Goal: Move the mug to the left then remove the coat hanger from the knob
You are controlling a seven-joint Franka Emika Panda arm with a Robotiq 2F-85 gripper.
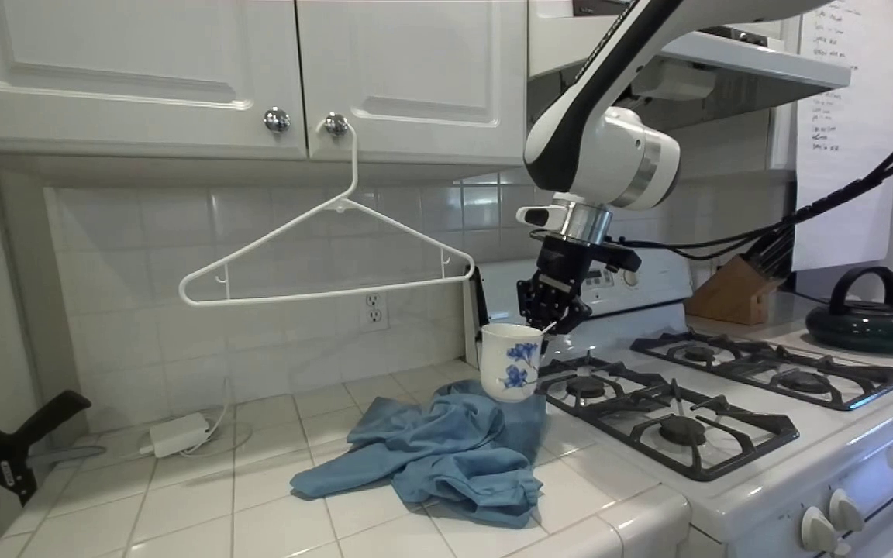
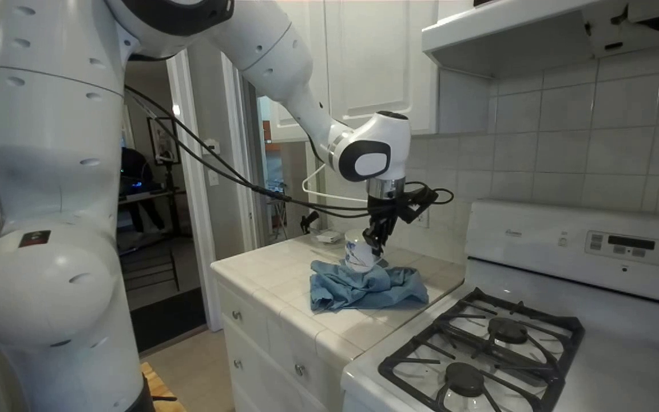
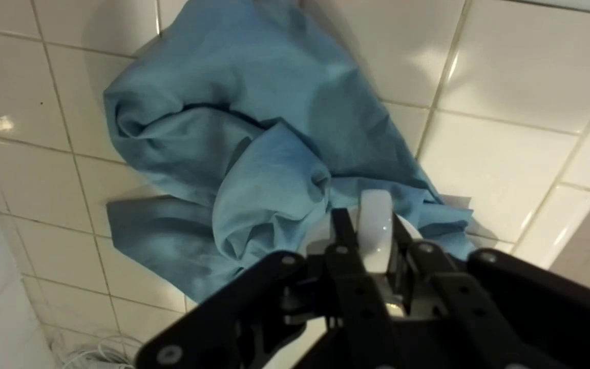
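The white mug [image 1: 510, 364] with blue flowers is upright over the blue cloth; I cannot tell whether its base touches the fabric. My gripper [image 1: 552, 324] is shut on the mug's handle, which shows between the black fingers in the wrist view, where the mug handle [image 3: 375, 230] points toward the camera. From the right cabinet door's knob [image 1: 336, 124] hangs the white coat hanger [image 1: 330, 294], its hook around the knob. In an exterior view only part of the coat hanger [image 2: 335, 196] shows behind the arm.
A crumpled blue cloth [image 1: 446, 449] lies on the tiled counter [image 1: 276, 496]. Right of it stands the stove with black grates [image 1: 679, 465]. A white adapter [image 1: 177, 434] and a black clamp [image 1: 16, 449] are at the left. Cabinets [image 1: 415, 62] overhang the counter.
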